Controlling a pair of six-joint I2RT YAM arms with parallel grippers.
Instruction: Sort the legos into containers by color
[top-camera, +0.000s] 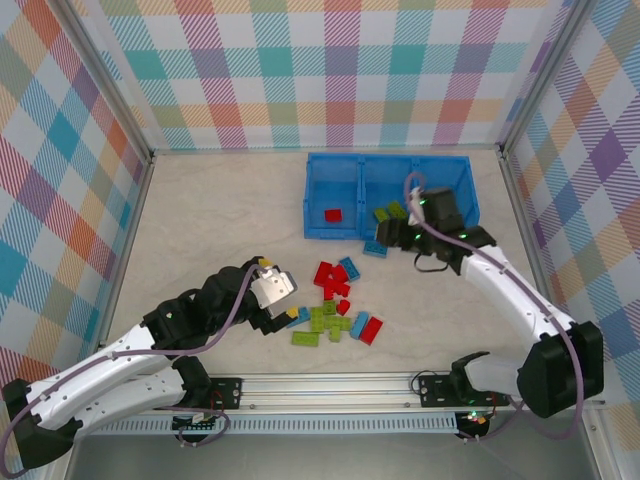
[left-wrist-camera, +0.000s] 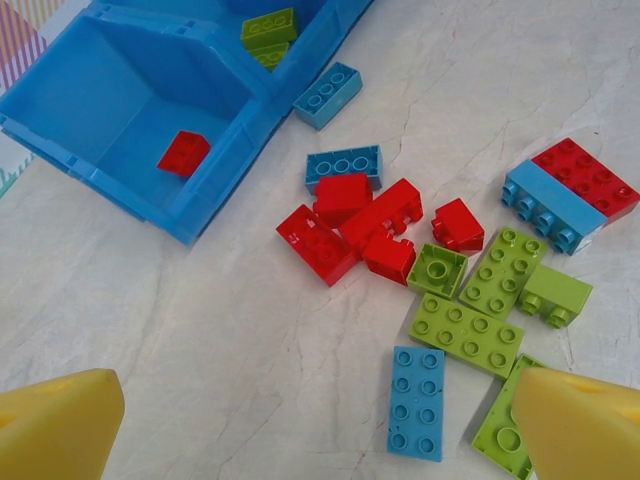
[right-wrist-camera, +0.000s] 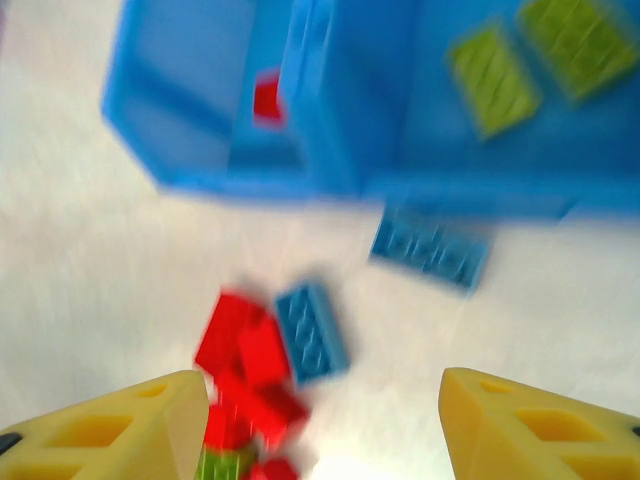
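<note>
The pale marbled table (top-camera: 200, 220) carries the bright blue tray (top-camera: 385, 157) of three containers at its far side. The tray's left compartment holds one red brick (top-camera: 332, 214), and the middle one holds two green bricks (top-camera: 390, 212). The right gripper (right-wrist-camera: 320, 400) hovers by the tray's near wall with its fingers apart and nothing between them; a lone blue brick (right-wrist-camera: 430, 250) lies on the table just outside that wall, ahead of the fingers. The left gripper (left-wrist-camera: 318, 400) hangs beside the loose legos (top-camera: 335, 305), its fingers spread wide and empty. A light blue brick (left-wrist-camera: 417, 402) lies between them, and a green brick (left-wrist-camera: 505, 430) is partly hidden behind one finger.
</note>
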